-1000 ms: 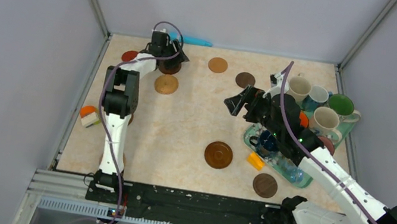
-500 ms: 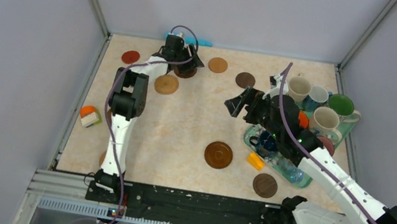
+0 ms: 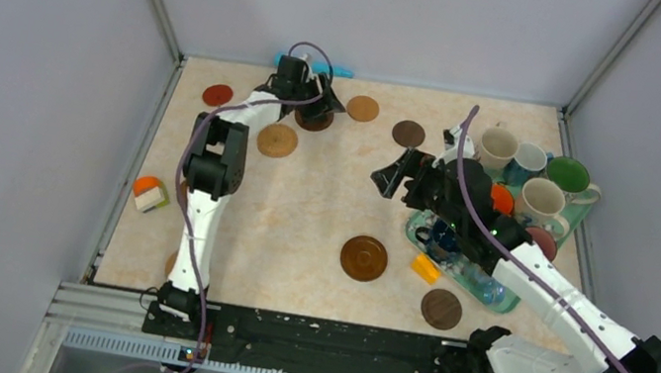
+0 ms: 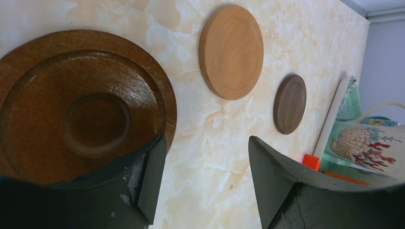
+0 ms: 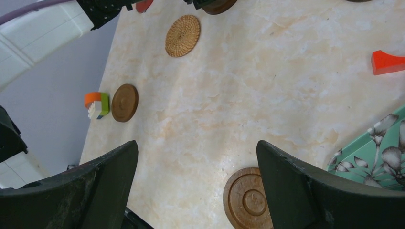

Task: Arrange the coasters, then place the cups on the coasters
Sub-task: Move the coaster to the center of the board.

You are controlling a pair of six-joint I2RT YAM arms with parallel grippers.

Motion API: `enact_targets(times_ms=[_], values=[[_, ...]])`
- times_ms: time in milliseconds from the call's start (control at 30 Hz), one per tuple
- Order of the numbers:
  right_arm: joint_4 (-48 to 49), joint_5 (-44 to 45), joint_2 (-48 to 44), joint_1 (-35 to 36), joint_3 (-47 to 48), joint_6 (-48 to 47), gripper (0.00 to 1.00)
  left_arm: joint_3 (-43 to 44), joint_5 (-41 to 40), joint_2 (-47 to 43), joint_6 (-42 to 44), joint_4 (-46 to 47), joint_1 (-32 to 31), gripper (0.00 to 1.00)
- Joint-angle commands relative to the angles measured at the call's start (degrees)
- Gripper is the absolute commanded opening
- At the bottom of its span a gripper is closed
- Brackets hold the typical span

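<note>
My left gripper (image 3: 321, 105) is at the back of the table, open, with bare table between its fingers (image 4: 206, 139). Its left finger overlaps the rim of a dark brown ringed coaster (image 4: 81, 109), seen under the gripper from above (image 3: 313, 123). Beyond lie a tan coaster (image 4: 231, 51) and a dark coaster (image 4: 290, 103). Other coasters: red (image 3: 216, 93), woven tan (image 3: 277, 140), large ridged (image 3: 364, 258), dark brown (image 3: 441, 308). The cups (image 3: 498, 145) stand on the teal tray (image 3: 500, 295) at right. My right gripper (image 3: 399, 172) hangs open above mid-table (image 5: 197, 143).
A small orange block (image 3: 427, 268) lies beside the tray's near corner. An orange, green and white toy block (image 3: 147, 193) sits near the left wall beside a brown coaster (image 5: 124, 102). A blue object (image 3: 330, 69) lies along the back wall.
My left gripper has travelled right along the back, and the dark ringed coaster under it has slid right with it. The right arm has barely moved.
</note>
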Motion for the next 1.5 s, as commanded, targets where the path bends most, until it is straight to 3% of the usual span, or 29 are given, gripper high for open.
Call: enact_targets(times_ms=[0,133,300,467,667,800,967,1100,1333,1467], values=[[2.92,-1.24,0.75,-0.36,2.26,0.6,0.93,2.2,1.76,-10.64,3.66,-4.72,-0.38,0.69],[3.45,0.28,1.42,-0.34,2.6,-0.57,0.93,-2.24,-0.29,-19.83,7.87,-12.63,-0.36,0.72],[5.19,2.69,3.16,-0.41,3.44,-5.13,0.9,-15.04,-5.12,-35.74,11.65,-18.52,-0.41,0.75],[9.64,6.3,8.22,-1.44,5.54,-8.68,0.77,-28.71,-8.29,-49.59,15.36,-21.95,-2.88,0.79],[9.32,3.02,20.24,-6.68,12.77,-10.02,0.41,-40.79,-12.32,-63.69,19.32,-21.95,-6.12,0.98],[11.21,0.1,29.44,-10.56,17.24,-8.92,0.0,-45.94,-19.36,-71.14,22.05,-23.19,-7.88,0.99],[12.71,-6.01,43.86,-14.32,28.69,-9.8,0.0,-55.92,-33.8,-80.85,24.8,-18.11,-10.33,0.99],[11.76,-9.44,54.77,-16.18,40.55,-9.2,0.0,-56.82,-43.92,-84.29,25.96,-17.68,-11.11,0.99],[8.64,-10.53,71.99,-16.85,61.65,-6.99,0.0,-57.02,-50.27,-84.85,26.17,-17.47,-11.39,0.99],[9.59,-11.95,79.37,-16.84,68.68,-4.97,0.0,-56.5,-49.71,-84.62,25.74,-17.53,-11.39,0.99]])
